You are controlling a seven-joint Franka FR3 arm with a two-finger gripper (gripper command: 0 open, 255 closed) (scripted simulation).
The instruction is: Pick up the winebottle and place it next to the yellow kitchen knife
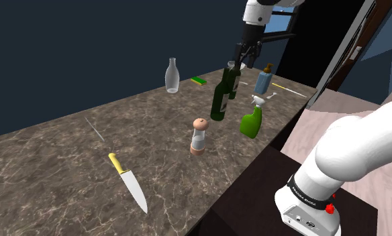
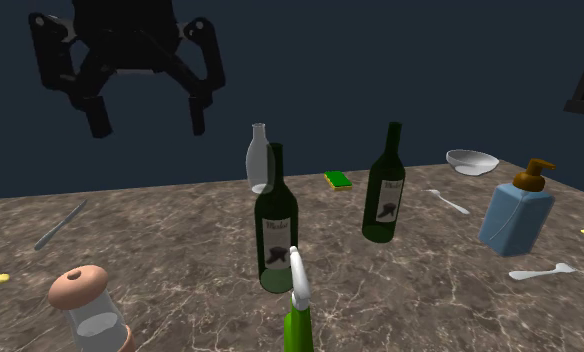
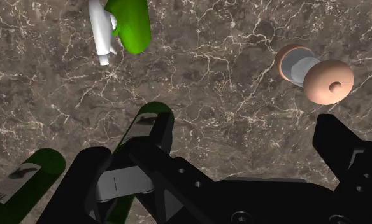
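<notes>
While the hand [image 2: 148, 128] hangs high in the upper left of the second exterior view, its two fingers stand wide apart with nothing between them. Two dark green bottles stand upright on the marbled surface [image 1: 54, 154]: the nearer winebottle [image 2: 277, 225] at mid-frame and the farther winebottle [image 2: 385, 190] to its right, apart from it. Each has its long axis vertical, neck up. In the wrist view the base of one bottle lies just beside one finger, and the other bottle is farther out on the same side. I judge the hand to be above the bottles and off to one side, so the move calls for a shift over a neck and then a descent. The shoulder view sets the hand just above the bottle necks at upper centre. It also gives the yellow kitchen knife [image 1: 127, 180] whole, flat at lower left, well apart from the bottles and to the left of a wood-topped grinder [image 1: 199, 136]. The second exterior view makes the open gap between the fingers plain.
</notes>
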